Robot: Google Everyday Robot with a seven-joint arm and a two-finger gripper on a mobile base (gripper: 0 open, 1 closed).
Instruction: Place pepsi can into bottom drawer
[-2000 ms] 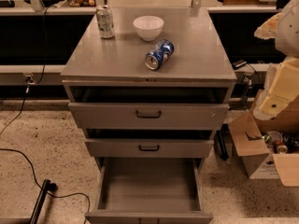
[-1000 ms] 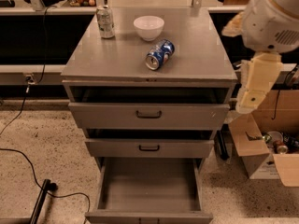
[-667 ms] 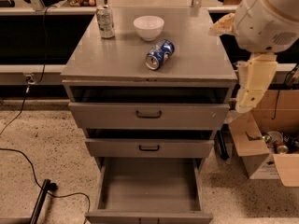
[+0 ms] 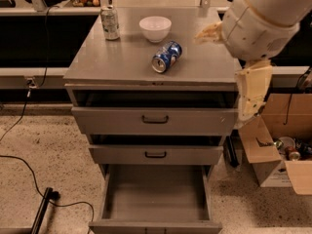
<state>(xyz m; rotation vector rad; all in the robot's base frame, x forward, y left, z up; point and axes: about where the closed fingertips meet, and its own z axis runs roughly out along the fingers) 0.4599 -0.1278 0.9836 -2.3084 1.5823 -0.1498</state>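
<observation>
The pepsi can (image 4: 166, 56), blue with silver ends, lies on its side near the middle of the grey cabinet top (image 4: 122, 62). The bottom drawer (image 4: 156, 199) is pulled out at the foot of the cabinet, and what shows of its plain grey inside holds nothing. My arm's large white and cream body comes in from the upper right. My gripper (image 4: 208, 33) is the tan tip over the right part of the cabinet top, to the right of the can and apart from it. It holds nothing that I can see.
A silver-and-green can (image 4: 109, 22) stands at the back left of the top, a white bowl (image 4: 155, 28) behind the pepsi can. The two upper drawers (image 4: 155, 120) are slightly open. An open cardboard box (image 4: 279, 165) stands on the floor at right; cables and a black bar (image 4: 42, 209) lie at left.
My arm has swung from the right edge of the view leftwards, so the gripper is now over the cabinet's right side. The can and drawers have not moved.
</observation>
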